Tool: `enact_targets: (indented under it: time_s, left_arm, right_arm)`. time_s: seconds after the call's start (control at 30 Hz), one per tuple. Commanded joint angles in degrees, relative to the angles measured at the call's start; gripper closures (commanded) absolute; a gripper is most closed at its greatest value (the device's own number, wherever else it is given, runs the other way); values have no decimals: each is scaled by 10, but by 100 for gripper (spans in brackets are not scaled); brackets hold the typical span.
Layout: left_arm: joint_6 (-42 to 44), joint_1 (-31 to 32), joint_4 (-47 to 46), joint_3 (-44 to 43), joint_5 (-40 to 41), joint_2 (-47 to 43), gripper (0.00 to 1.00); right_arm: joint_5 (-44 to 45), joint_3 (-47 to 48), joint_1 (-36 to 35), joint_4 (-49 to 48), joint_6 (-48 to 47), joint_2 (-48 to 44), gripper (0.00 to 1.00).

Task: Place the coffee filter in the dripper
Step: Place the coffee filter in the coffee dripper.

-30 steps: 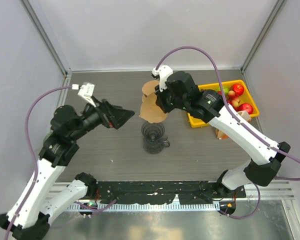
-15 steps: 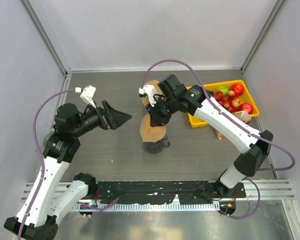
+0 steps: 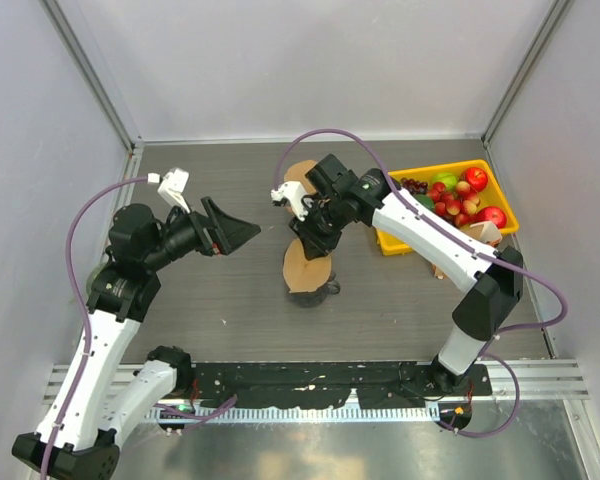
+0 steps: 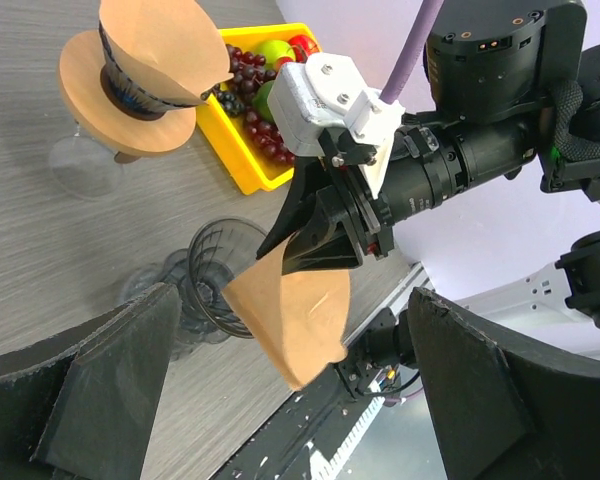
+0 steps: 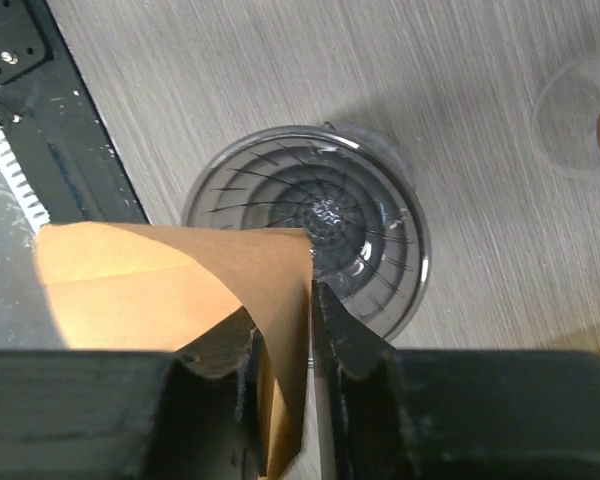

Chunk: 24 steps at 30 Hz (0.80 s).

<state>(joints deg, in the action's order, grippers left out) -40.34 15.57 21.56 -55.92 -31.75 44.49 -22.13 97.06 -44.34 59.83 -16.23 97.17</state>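
At table centre, the right gripper [image 4: 315, 262] is clenched on the upper edge of the brown coffee filter [image 3: 305, 268]. The right wrist view shows the paper's folded edge pinched between the two fingers [image 5: 345, 340], which stand only narrowly apart.

Position of the filter: it hangs tilted from the fingertips, above the clear dripper [image 5: 370, 250] and not seated in it. From overhead the paper covers most of the dripper, with only the near edge and handle showing. The right wrist view shows the dripper's ribbed bowl open, the filter reaching over its left rim. From the left wrist view the paper's lower point hangs beside the dripper's bowl; whether the two touch cannot be told.

Dripper: upright on the grey table [image 3: 210, 180], between the two arms.

Left gripper [image 3: 245, 232]: released, jaws wide apart and holding nothing. It is raised above the table to the left of the dripper, well apart from it, and points toward the filter.

Other items: a stack of filters [image 4: 130, 100] sits on a glass stand [image 4: 80, 165] at the far side of the table. To the right is a yellow tray [image 3: 445, 167] holding apples [image 3: 477, 180] and grapes [image 4: 250, 90].
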Motion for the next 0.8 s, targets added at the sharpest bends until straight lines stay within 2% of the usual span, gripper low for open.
enact_targets:
  time_s: [0.0,0.03,0.1,0.13,0.23,0.33,0.47,0.6,0.67,0.77]
  left_arm:
    - [1,-10,-15,-7,-9,6,1]
    - [3,-11,-13,-8,-7,9,1]
    - [5,-12,-5,-14,-11,16,1]
    - [6,-14,-2,-17,-12,21,0]
    - [15,-23,2,-26,-17,22,0]
    - [46,-33,9,-28,-21,16,0]
    - [100,-33,32,-28,-42,16,2]
    - [141,-33,42,-10,-70,18,16]
    - [152,-27,41,-5,-94,31,27]
    - [152,-4,39,-12,-113,67,38]
  right_arm:
    - [22,22,12,12,-20,11,71]
    - [25,25,13,12,-21,13,66]
    - [26,33,15,19,-21,22,49]
    - [25,37,18,17,-18,24,36]
    - [17,72,27,21,-14,22,26]
    - [3,125,33,38,-18,16,24]
    - [-24,144,35,52,-14,1,24]
    - [-49,139,35,52,-4,-17,25]
    - [-52,124,40,52,-3,-23,29]
    - [-80,90,70,47,1,-34,37]
